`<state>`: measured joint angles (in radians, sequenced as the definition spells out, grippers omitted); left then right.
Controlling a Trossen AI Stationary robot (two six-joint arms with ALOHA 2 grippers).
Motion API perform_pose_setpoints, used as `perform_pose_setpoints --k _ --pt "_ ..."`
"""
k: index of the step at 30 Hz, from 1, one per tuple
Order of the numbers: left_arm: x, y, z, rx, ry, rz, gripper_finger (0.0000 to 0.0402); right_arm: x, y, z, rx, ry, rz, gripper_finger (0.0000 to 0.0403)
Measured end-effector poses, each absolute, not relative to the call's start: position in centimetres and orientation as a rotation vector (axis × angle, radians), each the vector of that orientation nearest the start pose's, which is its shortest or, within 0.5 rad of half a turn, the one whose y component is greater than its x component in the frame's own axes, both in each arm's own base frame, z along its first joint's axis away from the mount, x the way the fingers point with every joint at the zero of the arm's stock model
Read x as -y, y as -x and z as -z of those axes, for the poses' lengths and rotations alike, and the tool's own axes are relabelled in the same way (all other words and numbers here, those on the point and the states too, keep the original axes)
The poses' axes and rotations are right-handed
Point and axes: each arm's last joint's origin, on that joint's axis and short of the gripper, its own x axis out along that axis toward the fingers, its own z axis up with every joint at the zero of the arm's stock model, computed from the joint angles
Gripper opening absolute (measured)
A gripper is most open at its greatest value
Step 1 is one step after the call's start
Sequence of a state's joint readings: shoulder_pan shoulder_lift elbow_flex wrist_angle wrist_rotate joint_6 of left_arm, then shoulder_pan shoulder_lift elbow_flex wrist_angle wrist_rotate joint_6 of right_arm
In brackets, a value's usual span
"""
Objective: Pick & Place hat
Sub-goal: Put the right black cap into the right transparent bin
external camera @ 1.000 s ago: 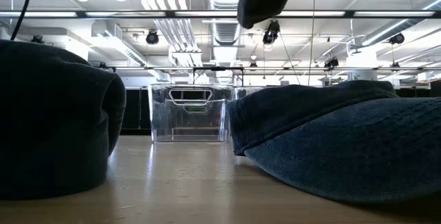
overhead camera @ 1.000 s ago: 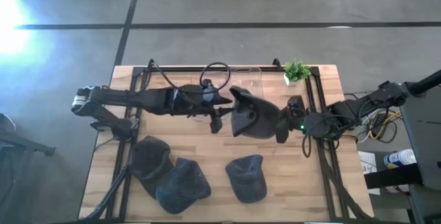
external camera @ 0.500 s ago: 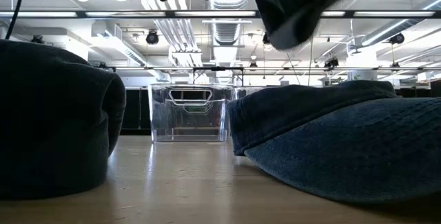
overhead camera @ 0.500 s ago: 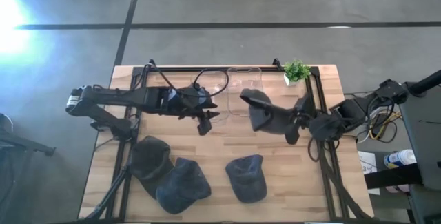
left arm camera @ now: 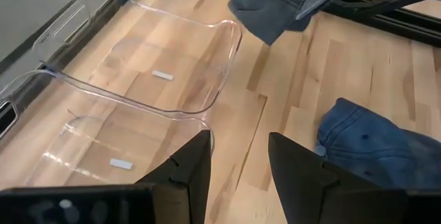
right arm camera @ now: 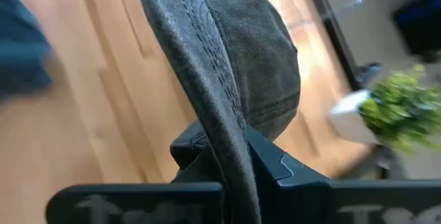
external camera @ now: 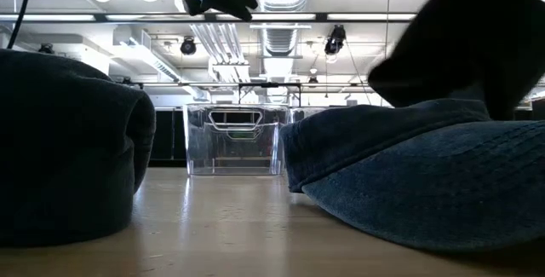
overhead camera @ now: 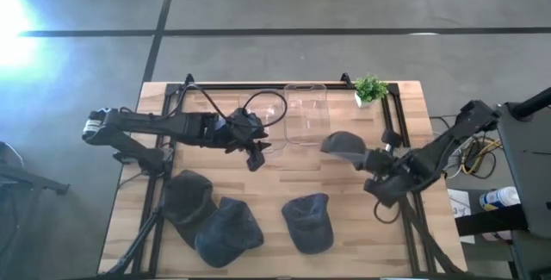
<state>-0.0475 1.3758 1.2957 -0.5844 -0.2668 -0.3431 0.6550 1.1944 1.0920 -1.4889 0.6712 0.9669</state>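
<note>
A dark grey cap hangs in the air right of the table's middle, held by my right gripper, which is shut on it. The same cap shows at the upper right of the low view and fills the right wrist view. My left gripper hovers open left of centre, beside the clear bins, well apart from the cap. Three more denim hats lie along the near side. My right gripper pinches the cap by its stitched brim between the two fingers, the brim standing edge-on in the gap. The fingers come from the table's right side, tilted well downward. The cap is lifted clear of the table and juts out beyond the fingers toward the left.
Two clear plastic bins stand at the far middle, right ahead of the left gripper. A small potted plant sits at the far right corner. Black frame rails run along both sides of the table. Bare wood lies between the bins and the near hats.
The right gripper has carried the cap from the table's middle toward the right edge and somewhat lower, staying shut on it. The left gripper has drawn back from the cap toward the left and now hovers by the bins.
</note>
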Motion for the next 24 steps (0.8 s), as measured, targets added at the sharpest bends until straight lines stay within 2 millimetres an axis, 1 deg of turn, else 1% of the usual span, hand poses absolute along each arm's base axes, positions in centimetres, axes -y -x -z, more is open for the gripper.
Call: perform_pose_setpoints --k 3,6,10,14,17,20,24 --pt "0.6 -29.3 -34.2 -0.616 0.219 -0.336 0.014 -9.9 -14.8 -28.3 -1.139 0.24 0.606 0.0013" --pt "0.5 -29.3 -34.1 -0.612 0.211 -0.358 0.014 -11.1 -15.4 -26.9 -1.222 0.328 0.567 0.0013" --pt "0.5 -29.3 -34.2 -0.604 0.209 -0.368 0.014 -12.6 -16.3 -24.6 -1.349 0.444 0.547 0.0013" --pt "0.5 -29.3 -34.2 -0.602 0.209 -0.368 0.014 -14.0 -16.8 -22.5 -1.416 0.538 0.561 0.0013" --pt "0.5 -29.3 -34.2 -0.603 0.209 -0.367 0.014 -14.8 -17.1 -21.1 -1.444 0.567 0.592 0.0013" --pt "0.5 -29.3 -34.2 -0.603 0.209 -0.367 0.014 -15.4 -17.3 -20.1 -1.482 0.541 0.638 0.0016" --pt "0.5 -29.3 -34.2 -0.603 0.209 -0.366 0.014 -16.2 -17.5 -19.5 -1.482 0.448 0.699 0.0048"
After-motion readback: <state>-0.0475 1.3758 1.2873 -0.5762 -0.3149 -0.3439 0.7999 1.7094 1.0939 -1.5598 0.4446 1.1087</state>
